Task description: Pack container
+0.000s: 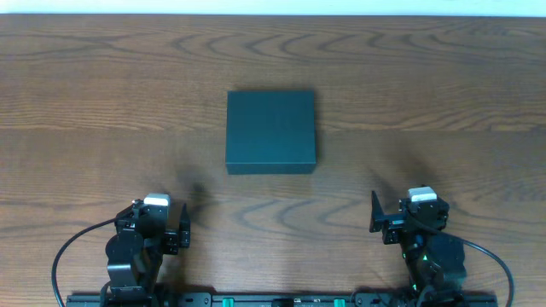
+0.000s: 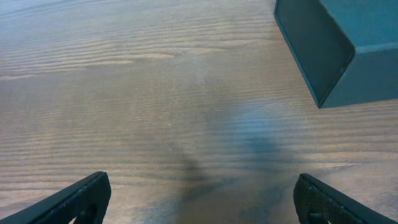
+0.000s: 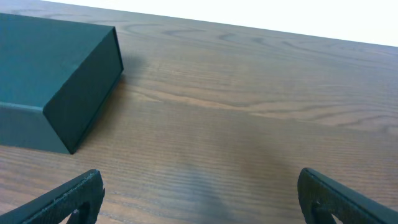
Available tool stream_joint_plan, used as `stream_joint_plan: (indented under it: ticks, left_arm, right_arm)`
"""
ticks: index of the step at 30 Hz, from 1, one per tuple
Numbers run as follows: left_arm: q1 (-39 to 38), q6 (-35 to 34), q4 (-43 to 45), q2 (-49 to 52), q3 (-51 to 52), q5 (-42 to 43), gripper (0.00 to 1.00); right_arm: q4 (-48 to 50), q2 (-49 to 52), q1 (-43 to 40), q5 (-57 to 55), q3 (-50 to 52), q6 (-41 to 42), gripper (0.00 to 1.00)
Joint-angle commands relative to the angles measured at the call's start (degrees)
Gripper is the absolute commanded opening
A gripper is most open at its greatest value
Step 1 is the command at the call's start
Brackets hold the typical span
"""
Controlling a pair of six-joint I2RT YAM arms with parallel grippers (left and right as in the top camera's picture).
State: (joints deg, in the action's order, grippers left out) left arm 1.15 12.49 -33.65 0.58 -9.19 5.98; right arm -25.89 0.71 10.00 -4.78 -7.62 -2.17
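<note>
While nothing is held, you have one container (image 1: 270, 130), lid down, mid-table (image 1: 85, 85), reachable by both arms; left gripper (image 1: 167, 228) and right gripper (image 1: 392, 223) parked near you, fingers spread wide, empty.

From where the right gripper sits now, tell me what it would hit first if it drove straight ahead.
Probably nothing: ahead of the open right gripper lies only bare table up to its far edge. The container sits off to its left, seemingly outside that line.
</note>
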Motion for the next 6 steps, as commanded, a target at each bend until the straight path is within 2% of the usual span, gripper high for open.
stream_joint_plan:
  ticks: [1,6]
  left_arm:
    - [0.3,0.2,0.0,-0.4,0.4,-0.2,0.95]
    - [0.3,0.2,0.0,-0.4,0.4,-0.2,0.95]
  right_arm:
    - [0.0,-0.4,0.6,-0.6,0.2,-0.9,0.99]
    - [0.0,-0.4,0.6,-0.6,0.2,-0.9,0.99]
